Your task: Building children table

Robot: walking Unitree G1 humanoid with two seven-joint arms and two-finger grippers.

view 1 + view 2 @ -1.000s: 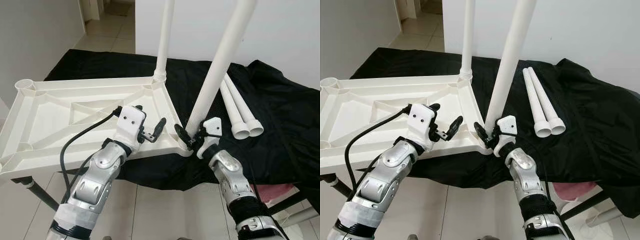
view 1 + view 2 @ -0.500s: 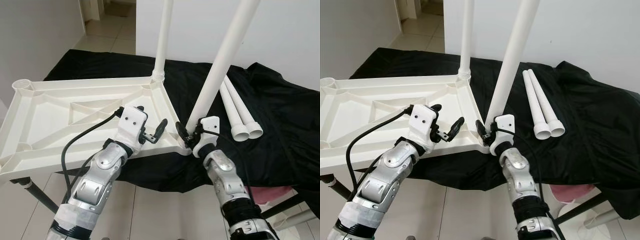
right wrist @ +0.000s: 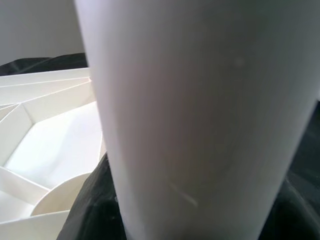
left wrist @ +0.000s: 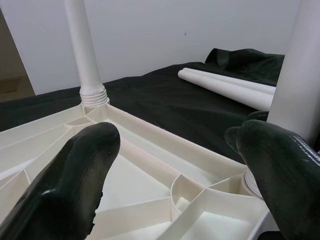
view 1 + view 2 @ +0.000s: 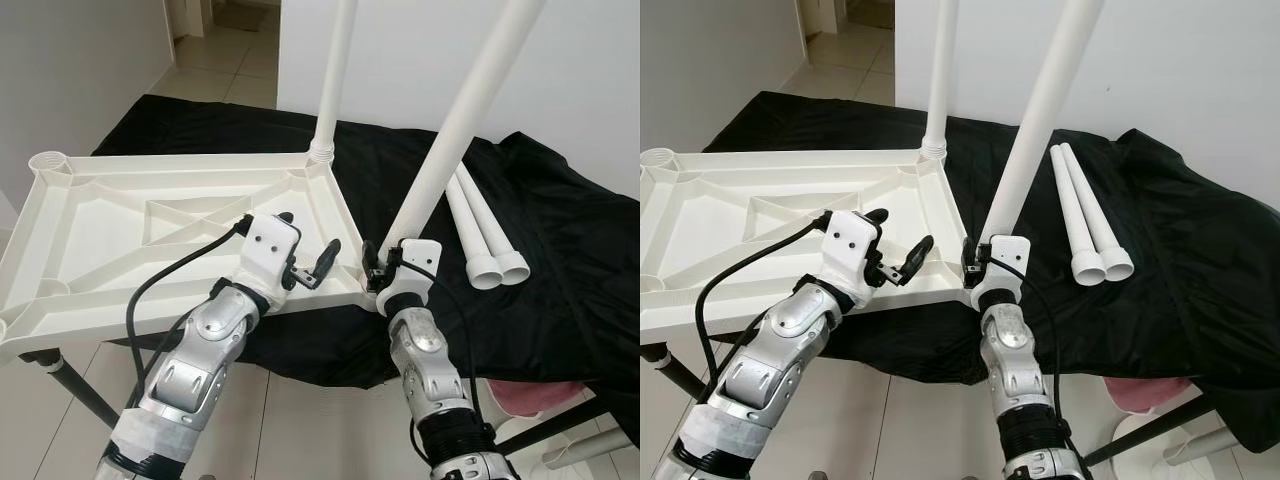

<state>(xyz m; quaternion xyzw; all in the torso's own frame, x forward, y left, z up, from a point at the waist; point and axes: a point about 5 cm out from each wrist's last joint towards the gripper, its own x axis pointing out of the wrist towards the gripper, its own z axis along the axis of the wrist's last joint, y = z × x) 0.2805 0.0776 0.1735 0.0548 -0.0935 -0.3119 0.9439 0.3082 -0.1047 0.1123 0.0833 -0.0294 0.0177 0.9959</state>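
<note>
The white tabletop (image 5: 150, 230) lies upside down on a black cloth (image 5: 560, 260). The right gripper (image 5: 378, 268) squeezes the bottom of a leaning leg (image 5: 450, 140) at the tabletop's near right corner. The left gripper (image 5: 305, 258) hangs open over the near edge, just beside it. Another leg (image 5: 330, 90) stands in the far right corner. Two loose legs (image 5: 480, 235) lie on the cloth.

Both upright table legs, the far leg (image 5: 333, 75) and the near leg (image 5: 462, 115), run past the top edge; the right gripper's (image 5: 975, 262) fingers are visible at the near leg's base.
</note>
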